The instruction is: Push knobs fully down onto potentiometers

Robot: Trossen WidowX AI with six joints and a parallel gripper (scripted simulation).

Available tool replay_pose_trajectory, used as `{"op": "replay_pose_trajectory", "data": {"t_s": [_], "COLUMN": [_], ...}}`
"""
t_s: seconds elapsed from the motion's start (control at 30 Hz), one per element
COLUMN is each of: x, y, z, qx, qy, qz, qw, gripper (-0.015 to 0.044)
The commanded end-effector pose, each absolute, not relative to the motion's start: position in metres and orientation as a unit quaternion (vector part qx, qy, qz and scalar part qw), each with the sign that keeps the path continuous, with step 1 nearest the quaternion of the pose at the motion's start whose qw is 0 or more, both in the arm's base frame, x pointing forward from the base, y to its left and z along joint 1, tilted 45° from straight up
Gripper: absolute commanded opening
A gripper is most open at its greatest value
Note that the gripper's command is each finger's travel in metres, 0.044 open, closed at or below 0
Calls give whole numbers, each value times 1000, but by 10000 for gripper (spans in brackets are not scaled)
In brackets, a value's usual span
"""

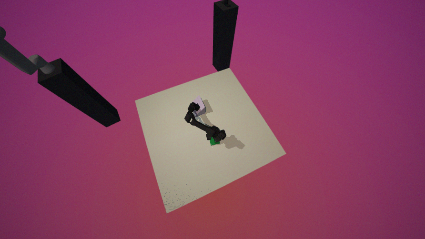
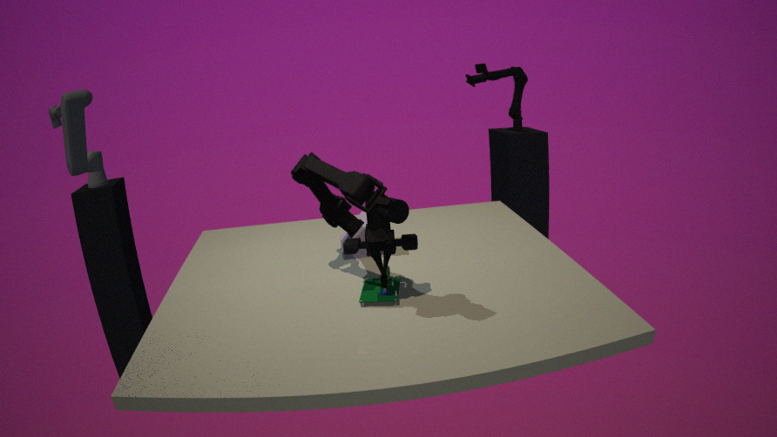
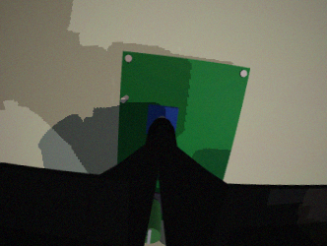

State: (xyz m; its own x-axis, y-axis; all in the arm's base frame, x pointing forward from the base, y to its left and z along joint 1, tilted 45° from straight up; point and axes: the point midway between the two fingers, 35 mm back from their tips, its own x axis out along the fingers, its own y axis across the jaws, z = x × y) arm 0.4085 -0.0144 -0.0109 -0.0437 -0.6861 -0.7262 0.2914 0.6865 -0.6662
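A green circuit board [image 1: 213,142] [image 2: 372,294] [image 3: 212,103] stands on short legs near the middle of the table [image 1: 184,166] [image 2: 272,326]. My gripper [image 2: 384,287] [image 3: 160,146] is shut, its two fingers pressed together into one tip. It points straight down at the board. In the wrist view the tip lies over a blue potentiometer [image 3: 171,114] [image 2: 382,293] on the board's left half. The knob on it is hidden under the fingertips. I cannot make out the second potentiometer or its knob in any view.
The arm's pale base block [image 1: 200,105] sits behind the board. Two tall black pillars [image 2: 105,260] [image 2: 519,168] carrying camera arms stand at the table's left and back right corners. The arm casts a shadow [image 2: 451,306] right of the board.
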Motion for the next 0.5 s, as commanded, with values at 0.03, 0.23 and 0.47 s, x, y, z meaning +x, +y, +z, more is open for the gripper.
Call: {"op": "replay_pose_trajectory", "data": {"t_s": [0.03,0.23,0.47], "x": [409,409,409], "y": [-41,-43,-43], "z": [-30,-32,-32], "qx": [-147,-147,-147], "qy": [630,630,630], "qz": [-383,-383,-383], "qw": [660,660,660], "gripper": [0,0,0]}}
